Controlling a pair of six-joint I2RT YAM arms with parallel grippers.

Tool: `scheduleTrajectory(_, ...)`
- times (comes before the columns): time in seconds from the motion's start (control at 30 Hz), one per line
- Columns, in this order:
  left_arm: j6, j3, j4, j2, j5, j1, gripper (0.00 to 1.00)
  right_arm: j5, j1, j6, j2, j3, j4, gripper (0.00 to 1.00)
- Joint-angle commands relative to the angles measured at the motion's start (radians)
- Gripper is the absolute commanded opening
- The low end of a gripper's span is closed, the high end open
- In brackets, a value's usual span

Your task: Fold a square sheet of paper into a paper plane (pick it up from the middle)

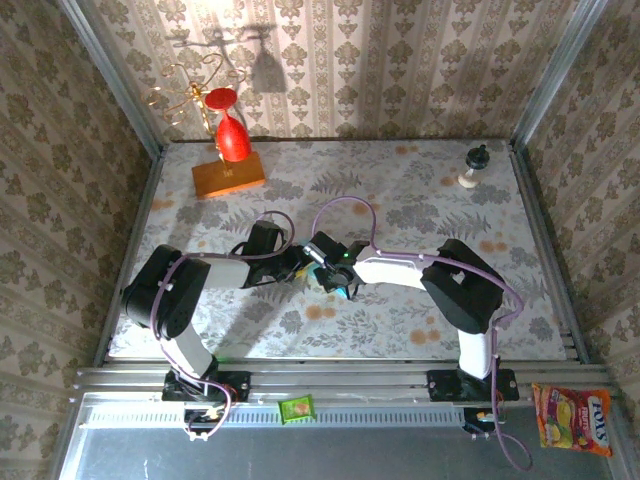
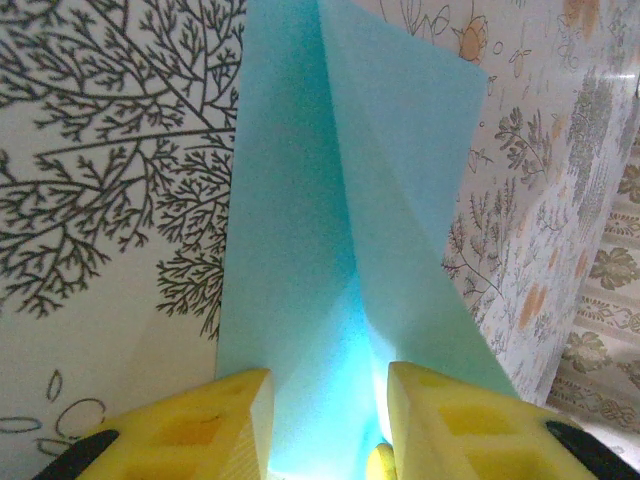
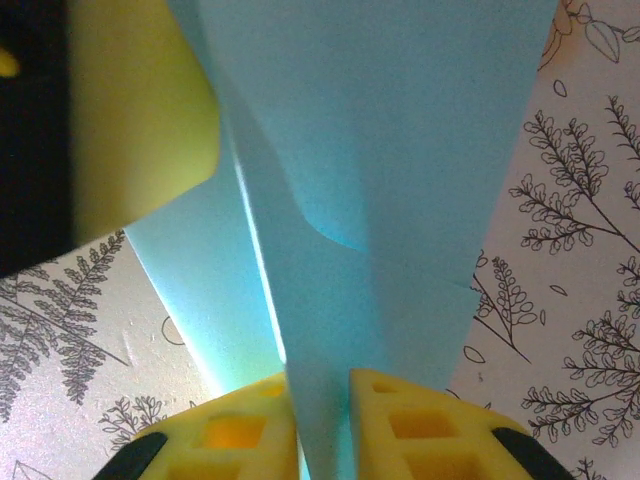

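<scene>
Two grippers are meeting over the middle of the table (image 1: 450, 220). On the left, the left gripper (image 2: 325, 385) is open around one end of the paper plane (image 2: 330, 200), with its yellow fingers (image 2: 230, 410) standing a little apart, and the folded light-blue paper is lying loose between them and stretching away along its centre crease. Just to its right, the right gripper (image 3: 320, 385) is partly open around the other end, with its fingers still a little apart around a thin fold, and the paper is fanning out wider beyond them.
</scene>
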Motion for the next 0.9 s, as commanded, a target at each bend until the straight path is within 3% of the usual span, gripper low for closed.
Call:
scheduleTrajectory(0.0,0.019,-0.013,-0.015,-0.022,-0.002,-0.006,0.35,-0.002,0.005,0.005,0.006,-0.014,0.012,0.18)
scheduleTrajectory(0.53,0.053,-0.056,-0.114,-0.207,-0.068,0.042,0.35,-0.209,-0.044,0.028,-0.074,-0.176,0.222,0.16)
scheduleTrajectory(0.87,0.043,-0.049,-0.048,-0.189,-0.033,0.025,0.32,-0.476,-0.143,0.075,-0.098,-0.323,0.427,0.15)
